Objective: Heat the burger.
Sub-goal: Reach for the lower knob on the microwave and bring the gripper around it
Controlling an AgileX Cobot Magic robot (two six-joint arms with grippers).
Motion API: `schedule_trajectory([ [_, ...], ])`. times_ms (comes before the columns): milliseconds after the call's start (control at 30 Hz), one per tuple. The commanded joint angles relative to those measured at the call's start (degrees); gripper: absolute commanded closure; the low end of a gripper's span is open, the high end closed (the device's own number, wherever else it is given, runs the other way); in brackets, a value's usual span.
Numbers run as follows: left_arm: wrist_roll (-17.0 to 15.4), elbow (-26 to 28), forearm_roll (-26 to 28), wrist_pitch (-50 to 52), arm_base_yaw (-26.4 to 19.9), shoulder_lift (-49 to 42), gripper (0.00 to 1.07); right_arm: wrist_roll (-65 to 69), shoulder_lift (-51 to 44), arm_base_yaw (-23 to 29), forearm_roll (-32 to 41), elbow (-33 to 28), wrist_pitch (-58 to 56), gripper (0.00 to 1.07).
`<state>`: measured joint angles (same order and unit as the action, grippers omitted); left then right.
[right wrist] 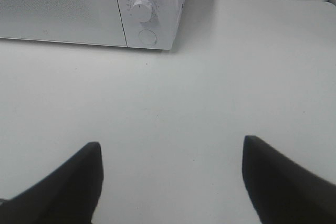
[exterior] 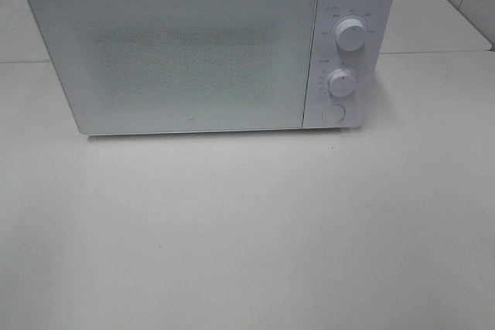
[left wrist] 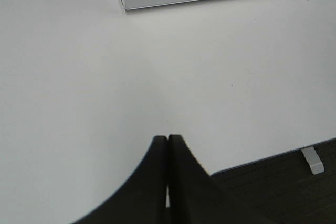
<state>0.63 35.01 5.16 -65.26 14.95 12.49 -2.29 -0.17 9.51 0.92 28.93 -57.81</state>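
The right tool (right wrist: 170, 144) is hanging wide open over the bare surface (right wrist: 210, 77), gripping nothing. The left tool (left wrist: 168, 139) is sitting with its fingers pressed together, also empty. Both are hovering on the near side of the microwave (exterior: 178, 52), whose door (exterior: 174, 56) is standing closed.

The risk, as I am judging it, is this: a tool reaching for the lower knob (exterior: 340, 81) or the round button (exterior: 333, 113) on the microwave's right side could end up slipping off the small dial. It could also be pushing the whole microwave back, since nothing is bracing it.

The burger is not showing in any view. It may be lying behind the frosted door, on the far side of both tools, but I cannot tell.
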Motion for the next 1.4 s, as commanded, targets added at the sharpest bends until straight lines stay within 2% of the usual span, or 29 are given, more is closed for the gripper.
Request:
schedule_trajectory([
  [33, 1.1, -2.4, -0.3, 1.2, -0.2, -3.9, 1.06, -0.3, -1.5, -0.2, 0.1, 0.0, 0.7, 0.38],
  [133, 0.7, -4.4, -0.9, 2.1, -0.2, -8.3, 1.06, -0.3, -1.5, -0.2, 0.1, 0.0, 0.7, 0.38],
  [500, 0.7, -4.4, -1.4, 1.5, -0.2, -14.4, 1.06, -0.3, -1.5, -0.2, 0.1, 0.0, 0.8, 0.38],
  [733, 0.9, -4.4, -1.7, 2.1, -0.2, -14.3, 1.06, -0.2, -1.5, -0.2, 0.2, 0.0, 0.8, 0.38],
  [867, 2.7, -6.4, -1.7, 5.6, -0.2, -14.2, 1.06, -0.2, -1.5, -0.2, 0.2, 0.0, 0.8, 0.38],
  [1400, 2.9, -6.3, -1.6, 5.7, -0.2, -10.0, 1.06, 0.3, -1.5, -0.2, 0.2, 0.1, 1.2, 0.38],
])
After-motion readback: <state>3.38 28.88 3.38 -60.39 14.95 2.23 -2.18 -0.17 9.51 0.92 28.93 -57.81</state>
